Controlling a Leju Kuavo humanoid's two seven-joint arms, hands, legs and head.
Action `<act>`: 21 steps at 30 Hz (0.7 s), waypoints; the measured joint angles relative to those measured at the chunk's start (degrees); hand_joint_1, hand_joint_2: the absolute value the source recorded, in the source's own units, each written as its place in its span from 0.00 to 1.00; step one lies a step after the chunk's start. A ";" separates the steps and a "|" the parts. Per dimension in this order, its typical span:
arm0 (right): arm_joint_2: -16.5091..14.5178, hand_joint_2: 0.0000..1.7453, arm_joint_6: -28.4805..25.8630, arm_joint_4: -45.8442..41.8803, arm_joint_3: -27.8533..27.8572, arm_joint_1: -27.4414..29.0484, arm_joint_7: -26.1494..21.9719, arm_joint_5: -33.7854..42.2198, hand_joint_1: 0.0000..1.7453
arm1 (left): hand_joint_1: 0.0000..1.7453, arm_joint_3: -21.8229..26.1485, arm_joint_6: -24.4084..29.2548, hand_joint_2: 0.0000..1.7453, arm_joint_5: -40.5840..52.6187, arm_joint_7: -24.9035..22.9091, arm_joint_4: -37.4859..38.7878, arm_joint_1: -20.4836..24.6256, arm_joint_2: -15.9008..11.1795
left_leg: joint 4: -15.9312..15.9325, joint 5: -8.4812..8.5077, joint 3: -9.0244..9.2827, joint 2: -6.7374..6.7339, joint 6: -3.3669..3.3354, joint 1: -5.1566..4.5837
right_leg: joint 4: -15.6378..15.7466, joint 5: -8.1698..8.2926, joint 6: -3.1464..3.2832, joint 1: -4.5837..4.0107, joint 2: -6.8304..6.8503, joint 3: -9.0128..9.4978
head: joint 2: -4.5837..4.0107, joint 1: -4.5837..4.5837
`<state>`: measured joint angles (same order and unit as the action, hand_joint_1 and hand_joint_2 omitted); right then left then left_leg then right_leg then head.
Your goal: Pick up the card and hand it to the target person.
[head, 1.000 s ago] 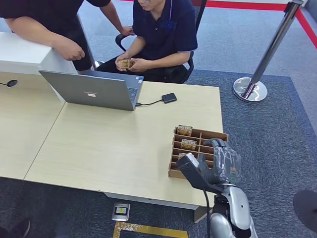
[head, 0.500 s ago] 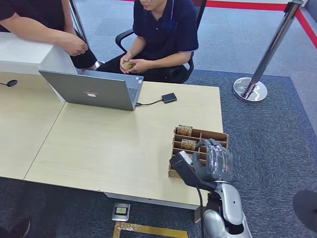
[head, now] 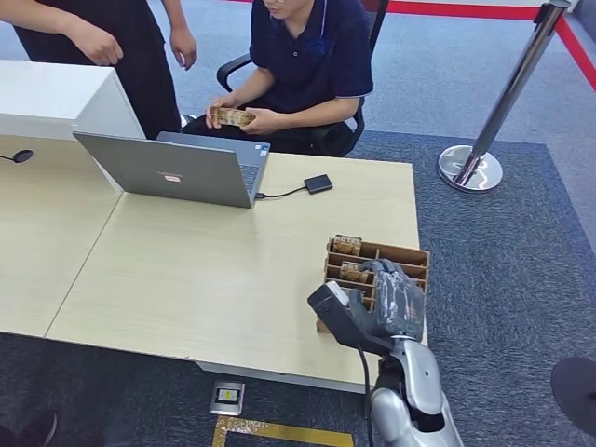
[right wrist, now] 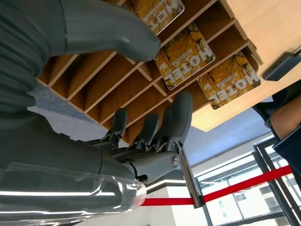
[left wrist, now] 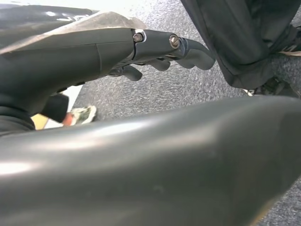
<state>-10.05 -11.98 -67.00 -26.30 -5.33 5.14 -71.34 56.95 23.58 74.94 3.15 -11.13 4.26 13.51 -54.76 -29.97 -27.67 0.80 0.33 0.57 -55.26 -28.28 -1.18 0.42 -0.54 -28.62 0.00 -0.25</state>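
Pale wooden table (head: 210,270); grey carpet (head: 506,242); chrome stanchion (head: 492,121); office chair (head: 351,130).

The right hand (head: 383,300) moves left and slightly away from the robot over the tray (head: 414,255), its wrist camera block now past the tray's near left corner; it covers more of the near slots than before, and the fingers (right wrist: 177,117) hang open just above the dividers, holding nothing. The seated person (head: 309,56) shifts the card (head: 230,116) leftward in both hands and now holds it out flat. The standing person (head: 105,47) straightens up, lifting both hands off the white counter (head: 49,93) and away from the chair.
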 joint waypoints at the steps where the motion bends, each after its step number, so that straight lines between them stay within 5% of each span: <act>1: -0.17 1.00 0.04 0.31 -0.03 -0.12 0.00 0.00 0.45 | 0.00 -0.01 0.00 0.00 -0.02 -0.15 0.00 0.00 0.00 | 0.00 0.00 0.00 0.00 0.00 0.00 | 0.00 0.00 0.00 0.00 0.00 0.00 | 0.00 -0.01; 21: -2.38 1.00 0.22 6.20 -0.41 -1.81 0.63 -0.66 0.51 | 0.00 -0.09 0.41 0.00 -0.39 -0.68 0.02 0.04 0.17 | 0.00 0.00 -0.01 0.00 0.00 0.00 | 0.00 0.00 0.00 0.00 0.00 -0.01 | 0.00 -0.01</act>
<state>-12.43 -11.76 -60.80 -26.71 -7.14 5.76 -72.00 56.86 23.99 74.54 2.47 -11.10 4.30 13.68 -54.76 -29.97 -27.68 0.81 0.33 0.57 -55.26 -28.28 -1.18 0.42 -0.54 -28.63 0.00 -0.26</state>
